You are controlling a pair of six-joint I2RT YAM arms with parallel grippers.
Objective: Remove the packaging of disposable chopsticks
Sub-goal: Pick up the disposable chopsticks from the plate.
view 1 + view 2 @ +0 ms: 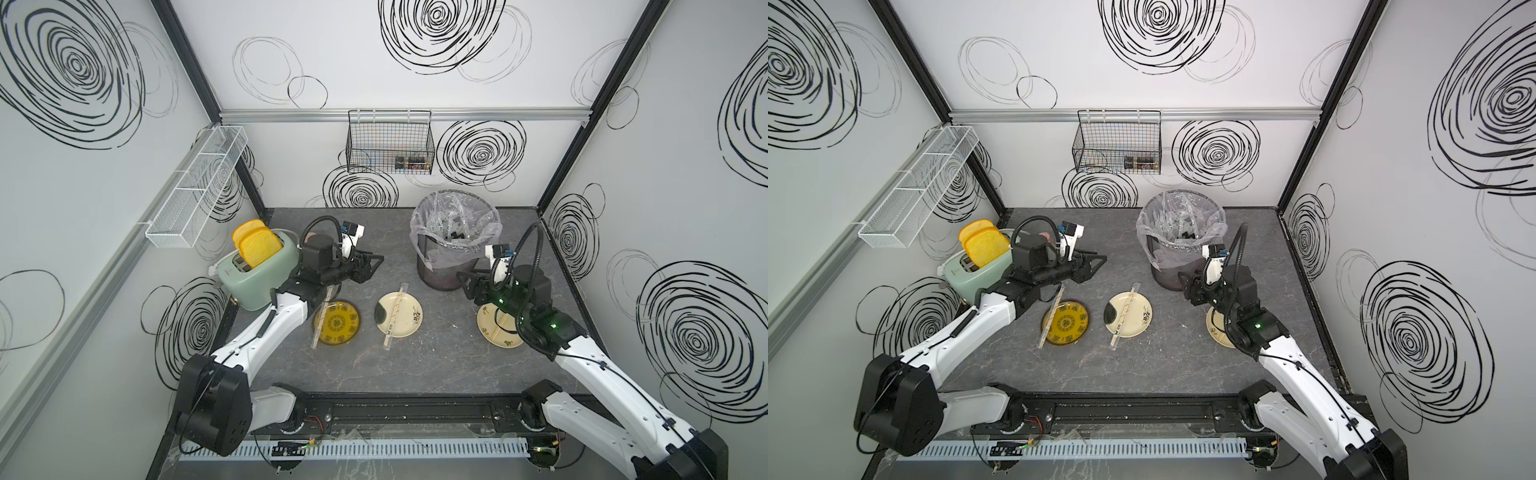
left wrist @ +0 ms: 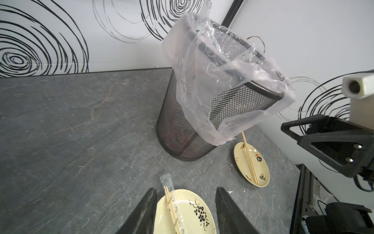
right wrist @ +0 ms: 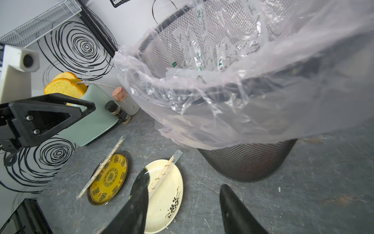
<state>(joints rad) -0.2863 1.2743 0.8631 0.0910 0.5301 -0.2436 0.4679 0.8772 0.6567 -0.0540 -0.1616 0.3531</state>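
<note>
- The left gripper hangs over the grey tabletop, out to the right of the green toaster. Its jaws stand roughly half apart with nothing between them.
- The right gripper hovers close beside the wall of the mesh bin. Its jaws are parted about as wide, and it is empty too.
- One wrapped chopstick pair lies slantwise across the yellow patterned plate, in its clear sleeve, with both ends past the rim.
- A second wrapped pair lies across the middle cream plate. The flat end of its sleeve sticks out beyond the stick tips onto the table.
- A bare chopstick pair rests on the right cream plate, one end reaching over the rim toward the bin. The right arm hides much of that plate in both top views.
- Empty sleeves with green print lie crumpled inside the bin's clear liner.
- The three plates sit in a row in front of the bin, each apart from the next.
</note>
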